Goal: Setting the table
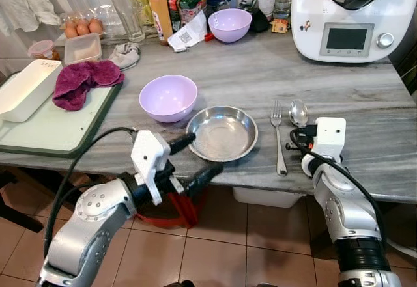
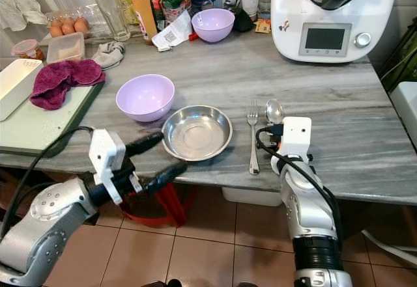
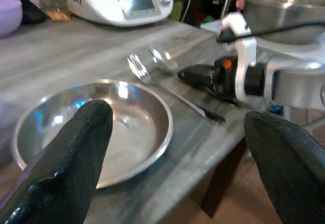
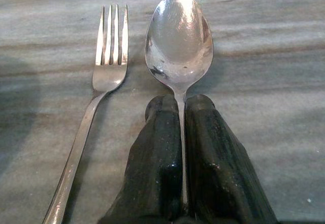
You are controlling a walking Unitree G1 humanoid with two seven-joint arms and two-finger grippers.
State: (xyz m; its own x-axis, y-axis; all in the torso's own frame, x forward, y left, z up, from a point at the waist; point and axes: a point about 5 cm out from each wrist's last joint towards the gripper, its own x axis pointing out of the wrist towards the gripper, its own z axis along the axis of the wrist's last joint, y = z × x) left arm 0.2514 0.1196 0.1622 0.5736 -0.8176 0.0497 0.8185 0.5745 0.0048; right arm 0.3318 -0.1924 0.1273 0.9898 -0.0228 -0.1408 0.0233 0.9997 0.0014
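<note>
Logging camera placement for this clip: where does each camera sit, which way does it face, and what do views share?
Left eye, right eye: on the head, looking down at the table; both arms show.
Left wrist: looks along the open left gripper at the steel plate and right gripper.
Right wrist: looks along the right gripper, shut on the spoon.
All four share the fork and spoon.

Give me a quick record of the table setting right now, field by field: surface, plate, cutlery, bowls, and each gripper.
surface: grey counter
plate: steel plate near the front edge
cutlery: fork right of the plate; spoon beside the fork, on its right
bowls: one purple bowl just left-behind the plate; another at the back
left gripper: open, at the counter's front edge by the plate
right gripper: shut on the spoon's handle, spoon lying on the counter
</note>
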